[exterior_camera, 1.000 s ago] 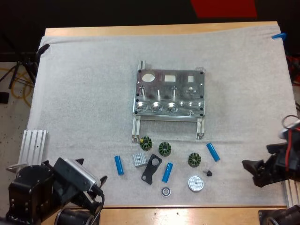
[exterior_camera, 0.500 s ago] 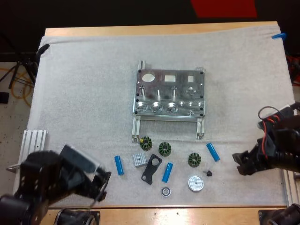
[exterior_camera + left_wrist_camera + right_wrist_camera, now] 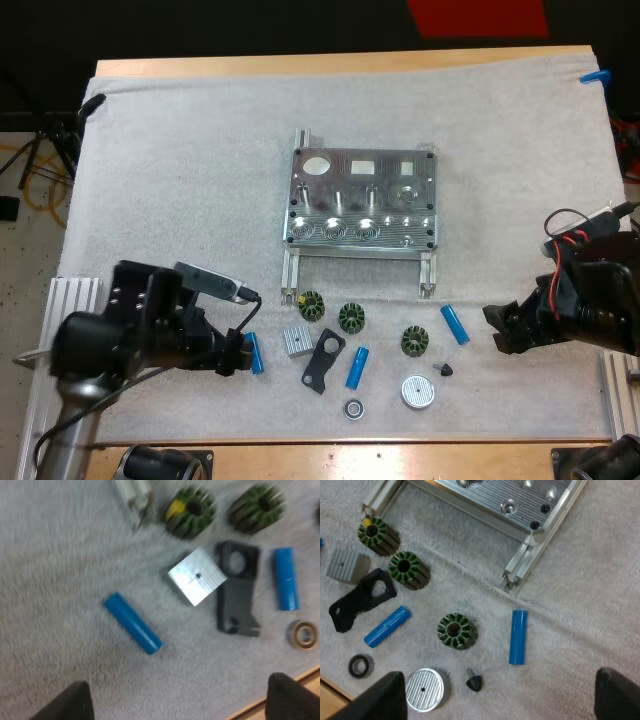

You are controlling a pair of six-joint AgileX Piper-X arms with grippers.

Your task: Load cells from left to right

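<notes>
The metal fixture (image 3: 360,205) lies mid-mat, its row of round sockets along the near side. Three blue cylinders lie in front of it: a left one (image 3: 254,352), a middle one (image 3: 357,367) and a right one (image 3: 455,324). My left gripper (image 3: 236,353) hovers above the left cylinder (image 3: 132,623); it is open (image 3: 180,707), its fingers wide apart and clear of the cylinder. My right gripper (image 3: 497,328) hovers just right of the right cylinder (image 3: 518,637), also open (image 3: 502,700) and holding nothing.
Three green stators (image 3: 312,305) (image 3: 350,318) (image 3: 415,341), a silver block (image 3: 296,341), a black bracket (image 3: 323,360), a silver disc (image 3: 418,391), a bearing ring (image 3: 353,408) and a small black cone (image 3: 446,369) lie among the cylinders. An aluminium rail (image 3: 70,310) lies at the mat's left edge.
My left arm has swung forward and right, up to the left blue cylinder. My right arm has moved left toward the right cylinder. The parts have not moved.
</notes>
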